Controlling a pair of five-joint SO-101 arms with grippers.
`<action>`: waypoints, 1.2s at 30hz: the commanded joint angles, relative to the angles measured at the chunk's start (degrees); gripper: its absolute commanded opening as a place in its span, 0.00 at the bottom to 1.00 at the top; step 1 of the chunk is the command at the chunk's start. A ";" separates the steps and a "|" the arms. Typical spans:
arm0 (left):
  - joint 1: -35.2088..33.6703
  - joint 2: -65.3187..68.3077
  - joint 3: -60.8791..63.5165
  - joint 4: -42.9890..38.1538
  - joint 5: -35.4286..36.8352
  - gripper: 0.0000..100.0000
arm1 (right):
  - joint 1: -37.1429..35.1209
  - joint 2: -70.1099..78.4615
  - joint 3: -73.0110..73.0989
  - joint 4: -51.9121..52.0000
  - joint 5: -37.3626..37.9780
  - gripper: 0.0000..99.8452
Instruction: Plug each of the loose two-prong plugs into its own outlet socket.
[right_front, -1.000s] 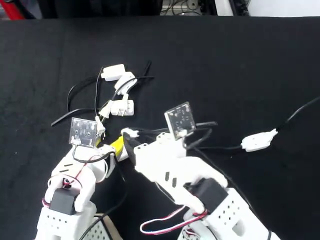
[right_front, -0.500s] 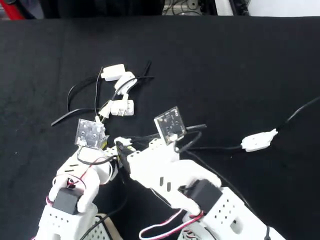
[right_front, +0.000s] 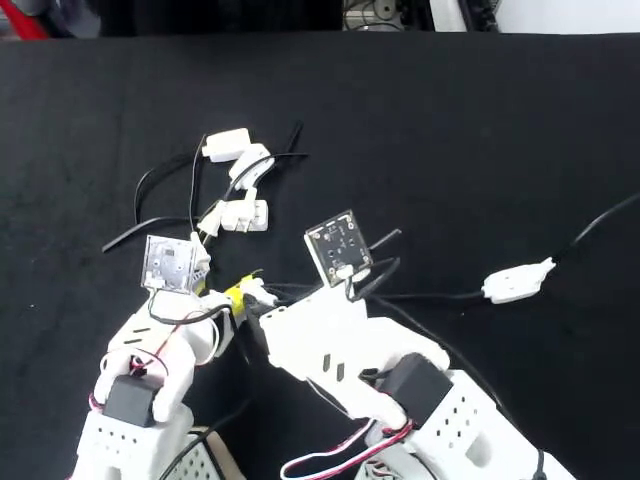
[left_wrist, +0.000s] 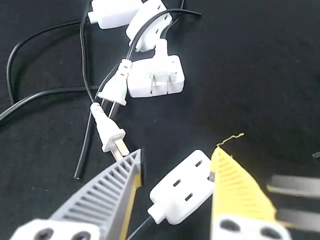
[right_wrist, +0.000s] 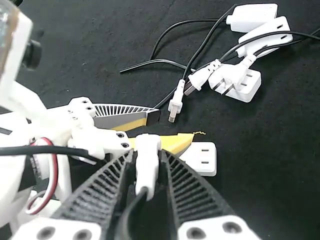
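Early stage, by the look of it: no plug seen seated anywhere. Bracketing one socket (left_wrist: 182, 192) with left fingers (left_wrist: 235, 185), spread wide, released, gripping nothing; touching it or not, cannot tell. Socket flat on counter (left_wrist: 260, 75), slots up. Clamping a plug (right_wrist: 148, 165) in right fingers (right_wrist: 192, 200), clenched tight on its body, cord trailing back between them; near that socket, apart from it, not lined up as far as visible. Just beside grey left finger: second plug (left_wrist: 111, 136), loose, prongs bare. Further off in cord tangle (right_front: 170, 190): third plug (left_wrist: 115, 91) lying against adapter block (left_wrist: 155, 77), seated or not, cannot tell. Past that, two more sockets (left_wrist: 112, 10) close together. Well apart from the rest, out on far side of right arm: another socket (right_front: 515, 281) on its own cord. Left to do, judging from this: mate held plug with bracketed socket, then pick up and seat remaining plugs one by one.
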 joint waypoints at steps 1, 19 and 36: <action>-1.27 -0.44 -1.36 -1.85 0.62 0.22 | 0.09 1.27 -2.68 1.67 0.18 0.01; -39.16 -0.53 -0.92 5.80 -25.58 0.22 | 5.63 42.51 -24.13 8.53 7.30 0.01; -39.69 -0.44 4.18 5.71 -27.25 0.22 | 4.57 55.08 -25.36 -1.14 7.38 0.01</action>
